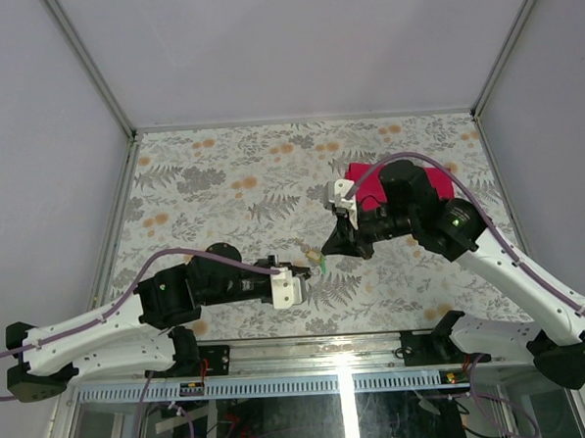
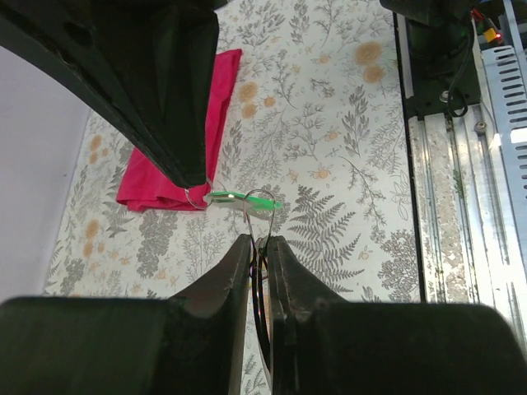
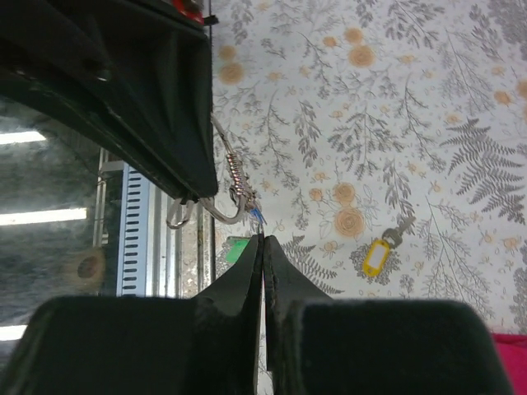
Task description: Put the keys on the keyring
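My left gripper [image 1: 313, 270] [image 2: 259, 240] is shut on the thin silver keyring [image 2: 260, 192], whose loop stands up out of the jaws. A green key [image 2: 235, 196] [image 1: 322, 267] lies across that loop. My right gripper [image 1: 331, 244] [image 3: 263, 239] is shut, its tips meeting the small ring at the green key's end. The keyring's hook-like edge [image 3: 216, 216] and a small blue bit [image 3: 257, 216] sit just beyond those tips. The green key [image 3: 237, 249] peeks out beside them. A yellow key [image 3: 375, 257] [image 1: 312, 249] lies on the table.
A red cloth [image 1: 365, 172] [image 2: 156, 177] lies on the floral table behind the right arm. A metal rail [image 1: 339, 349] [image 2: 461, 206] runs along the near edge. White walls enclose the table on three sides.
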